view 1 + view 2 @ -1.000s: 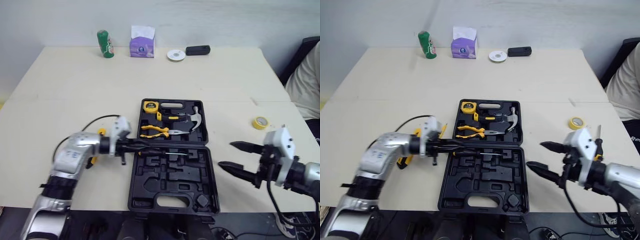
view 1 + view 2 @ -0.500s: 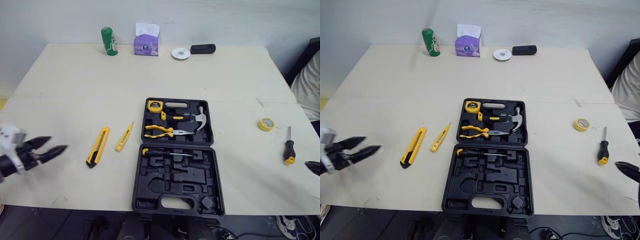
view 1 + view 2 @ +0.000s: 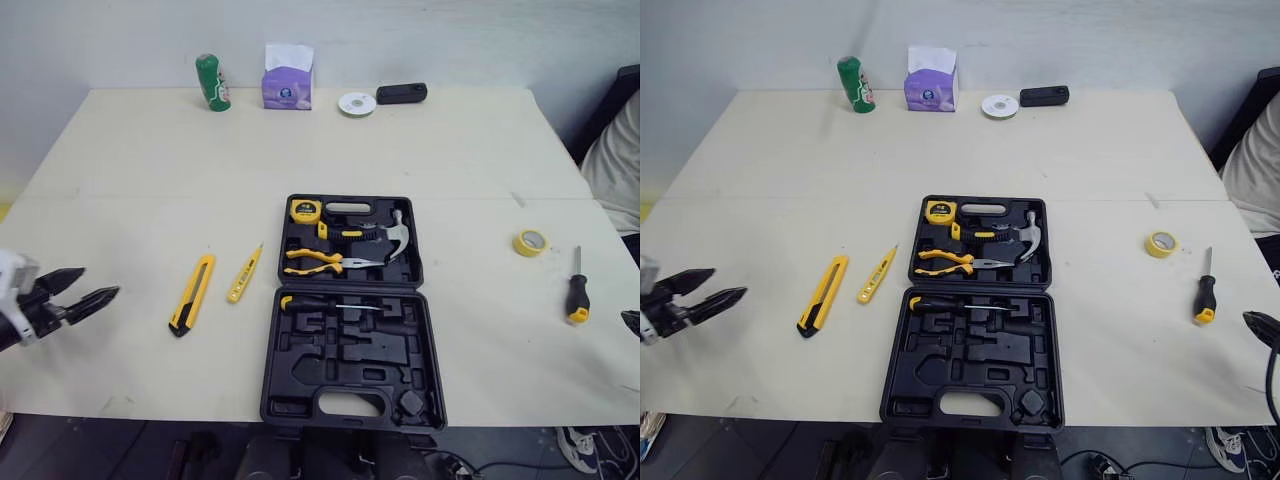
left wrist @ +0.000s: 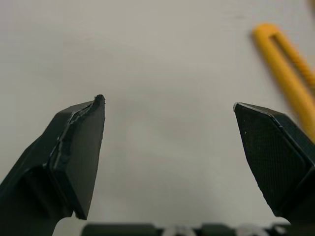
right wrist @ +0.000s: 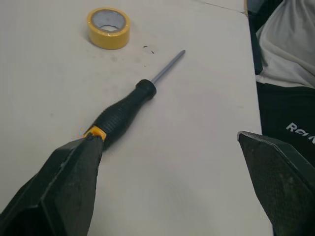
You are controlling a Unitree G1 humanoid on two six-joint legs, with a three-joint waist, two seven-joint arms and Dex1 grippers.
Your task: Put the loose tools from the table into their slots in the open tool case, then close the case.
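Note:
The black tool case [image 3: 400, 345] lies open mid-table. Its far half holds a tape measure [image 3: 303, 210], pliers [image 3: 315, 263] and a hammer [image 3: 395, 235]; a screwdriver [image 3: 325, 303] rests in the near half. Left of the case lie a yellow utility knife [image 3: 193, 307] and a yellow tester pen [image 3: 245, 273]. To the right lies a black-handled screwdriver [image 3: 577, 290]. My left gripper [image 3: 100, 281] hangs open and empty at the table's left edge, well left of the knife [image 4: 288, 69]. My right gripper [image 5: 167, 137] is open, just short of the loose screwdriver [image 5: 123, 113].
A yellow tape roll [image 3: 530, 242] lies beyond the loose screwdriver. Along the far edge stand a green can [image 3: 210, 83], a purple tissue box [image 3: 287, 80], a white disc [image 3: 356, 104] and a black device [image 3: 401, 93]. A person [image 3: 620, 160] sits at the right.
My left gripper has left the case, where the screwdriver now lies, and drawn back open to the table's left edge. My right gripper has drawn back to the right edge.

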